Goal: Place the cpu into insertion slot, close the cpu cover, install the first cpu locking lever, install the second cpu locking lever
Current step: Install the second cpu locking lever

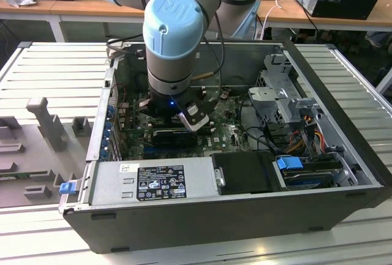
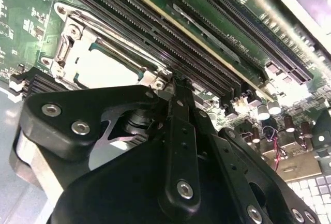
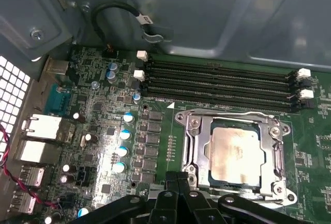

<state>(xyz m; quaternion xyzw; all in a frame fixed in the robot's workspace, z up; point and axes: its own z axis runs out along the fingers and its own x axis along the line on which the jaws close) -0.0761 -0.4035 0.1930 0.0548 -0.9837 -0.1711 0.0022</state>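
Gripper (image 2: 176, 87): black linkage fingers nearest the lens in both wrist views; in the second wrist view the fingertips stand pressed together into one narrow tip with nothing between them, and that tip sits at the edge of the socket beside a corner screw; in the first wrist view the tip (image 3: 178, 178) meets the socket frame's near edge
Cpu (image 3: 235, 151): pale silver-grey square lying flat inside the socket, seated in the window of the frame; in the second wrist view it shows as a bright patch (image 2: 106, 69) just beyond the fingertips
Cpu cover (image 3: 274, 154): grey metal frame lying down flat around the chip, its window framing the metal top
Locking levers: thin wire along the far edge of the socket (image 3: 232, 114); whether it is latched I cannot tell
Memory slots (image 3: 217, 81): long black empty rows just beyond the socket, white clips at their ends
Motherboard (image 3: 103, 131): green, dotted with blue-topped capacitors beside the socket
Robot arm (image 1: 174, 38): grey with pale blue caps, reaching down into the open computer case (image 1: 245, 216) in the exterior view
Power supply (image 1: 153, 182): grey box with a label, along the case's near wall
Worktable (image 1: 49, 69): ribbed light metal surface under the case
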